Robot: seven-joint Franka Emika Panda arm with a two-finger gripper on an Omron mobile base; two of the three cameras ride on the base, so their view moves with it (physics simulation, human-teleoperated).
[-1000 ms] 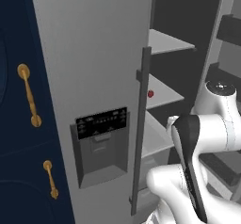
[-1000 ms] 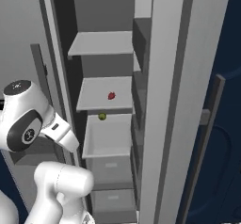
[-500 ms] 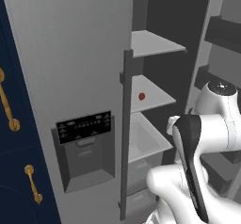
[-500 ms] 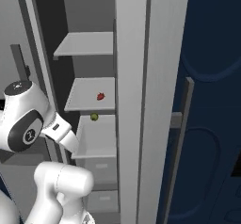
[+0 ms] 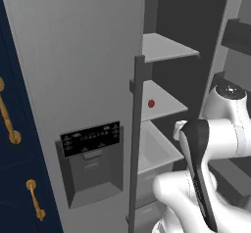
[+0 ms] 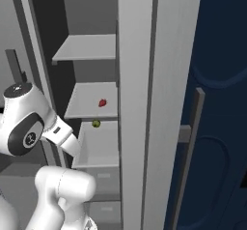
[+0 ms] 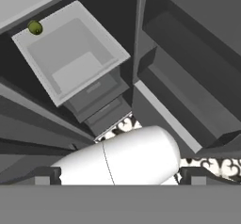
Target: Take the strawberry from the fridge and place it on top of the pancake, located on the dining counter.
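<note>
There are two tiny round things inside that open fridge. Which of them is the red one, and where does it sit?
The tiny red strawberry lies on the middle grey shelf. The other, a small yellow-green ball, sits lower, at the back edge of the open white drawer.

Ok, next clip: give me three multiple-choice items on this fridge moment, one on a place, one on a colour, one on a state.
1. Where does the tiny red roundish strawberry lie?
A. on a grey shelf inside the tall silver-grey fridge
B. in the open white drawer
C. on the floor

2. What colour is the tiny round item at the back corner of the open white drawer?
A. blue
B. yellow-green
C. white

3. How does that drawer stand?
A. pushed fully shut
B. taken out of the fridge
C. pulled open and empty inside

Answers: 1 A, both base views show it on the second shelf down; 2 B, the right base and hand views show that colour; 3 C, the hand view looks into its bare inside.
</note>
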